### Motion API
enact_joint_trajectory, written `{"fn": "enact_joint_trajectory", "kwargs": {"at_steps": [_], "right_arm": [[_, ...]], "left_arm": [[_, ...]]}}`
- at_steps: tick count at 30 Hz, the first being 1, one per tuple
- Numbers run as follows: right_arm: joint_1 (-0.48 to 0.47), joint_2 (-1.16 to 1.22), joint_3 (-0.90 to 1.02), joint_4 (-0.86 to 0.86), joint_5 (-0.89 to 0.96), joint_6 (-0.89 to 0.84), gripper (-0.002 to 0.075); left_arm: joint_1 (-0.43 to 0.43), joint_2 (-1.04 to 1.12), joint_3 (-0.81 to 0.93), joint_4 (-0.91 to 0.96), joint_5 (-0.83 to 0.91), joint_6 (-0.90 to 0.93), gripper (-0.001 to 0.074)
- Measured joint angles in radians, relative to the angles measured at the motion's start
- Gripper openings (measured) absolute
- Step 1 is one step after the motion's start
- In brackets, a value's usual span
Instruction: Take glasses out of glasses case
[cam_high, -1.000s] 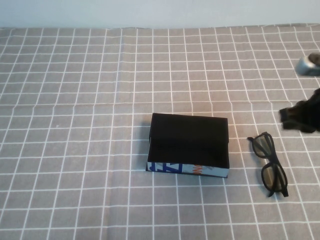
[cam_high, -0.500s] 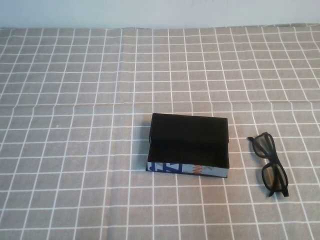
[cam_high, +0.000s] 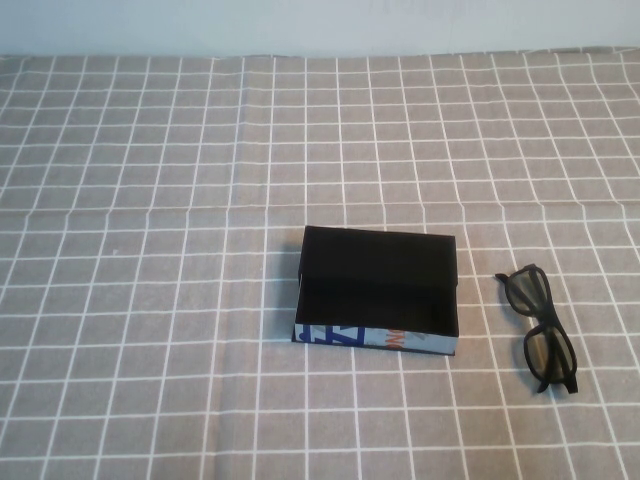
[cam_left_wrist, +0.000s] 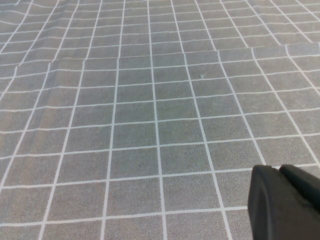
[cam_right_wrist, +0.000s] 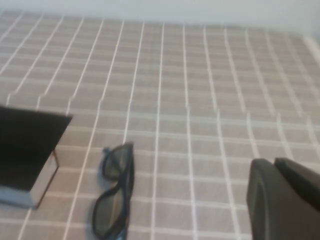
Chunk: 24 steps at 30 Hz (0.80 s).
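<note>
Right gripper (cam_right_wrist: 285, 197) appears only at the edge of its own wrist view, as dark finger parts held above the checked tablecloth (cam_high: 150, 200); whether its fingers are spread or pressed together cannot be told. It holds nothing visible. Left gripper (cam_left_wrist: 285, 200) likewise shows only a dark finger part at the edge of its wrist view, over bare cloth, state not determinable. Neither gripper appears in the high view.

Glasses (cam_high: 540, 328) lie flat on the cloth, just beside the right end of the glasses case (cam_high: 378, 290), apart from it, arms folded. Their long axis runs roughly from far to near, slightly angled, across the long axis of the case. The case stands open, its black interior showing nothing inside, with the lettered blue-white side facing the robot.

Judgement: the glasses are already out of the case, so the task appears complete. The right arm is the nearer one; in its wrist view the glasses (cam_right_wrist: 114, 192) lie between the case (cam_right_wrist: 27, 150) and the gripper.
</note>
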Motion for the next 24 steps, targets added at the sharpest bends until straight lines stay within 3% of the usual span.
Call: {"fn": "enact_joint_trajectory", "kwargs": {"at_steps": [12, 24], "right_arm": [[0.0, -0.104, 0.159, 0.344, -0.029, 0.0, -0.0018], [0.0, -0.108, 0.197, 0.265, -0.018, 0.0, -0.0018]], "left_arm": [[0.0, 0.0, 0.0, 0.0, 0.0, 0.0, -0.0005], [0.0, 0.0, 0.0, 0.0, 0.0, 0.0, -0.0005]]}}
